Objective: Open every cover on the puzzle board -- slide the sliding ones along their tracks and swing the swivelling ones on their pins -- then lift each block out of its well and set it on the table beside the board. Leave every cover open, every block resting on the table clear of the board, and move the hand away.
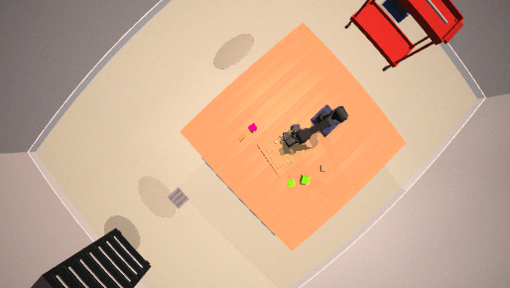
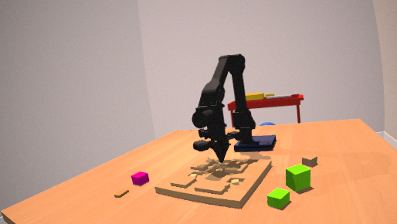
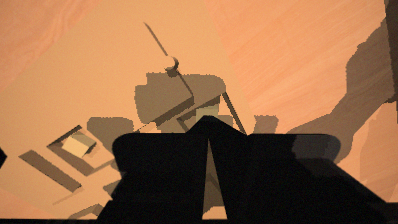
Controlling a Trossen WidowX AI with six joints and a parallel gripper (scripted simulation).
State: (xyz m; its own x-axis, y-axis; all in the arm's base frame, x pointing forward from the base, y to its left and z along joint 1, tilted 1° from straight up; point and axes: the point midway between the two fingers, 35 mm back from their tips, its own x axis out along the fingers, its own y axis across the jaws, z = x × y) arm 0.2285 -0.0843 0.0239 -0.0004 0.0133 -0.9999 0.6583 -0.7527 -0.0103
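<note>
The tan puzzle board [image 1: 280, 168] [image 2: 247, 195] [image 3: 100, 65] lies on the table. My gripper [image 2: 222, 161] [image 3: 207, 120] is shut and empty, its tips pointing down at or just above the back part of the board. Beside the tips a pale block [image 3: 207, 111] shows in a partly hidden well. Another pale block [image 3: 79, 145] sits in an uncovered well at the left of the wrist view. Pale blocks also show near the front right [image 2: 235, 181] and left [image 2: 192, 175] of the board. Flat covers [image 2: 183, 181] [image 2: 212, 188] lie along the front. Shadow and the arm hide other covers.
A magenta block [image 1: 252, 127] [image 2: 140, 178] and a thin tan piece [image 1: 241, 138] [image 2: 121, 192] lie left of the board. A large green cube [image 1: 305, 180] [image 2: 298, 178], a smaller green block [image 1: 291, 183] [image 2: 278, 198] and a brown block [image 1: 322, 168] [image 2: 310, 161] lie right.
</note>
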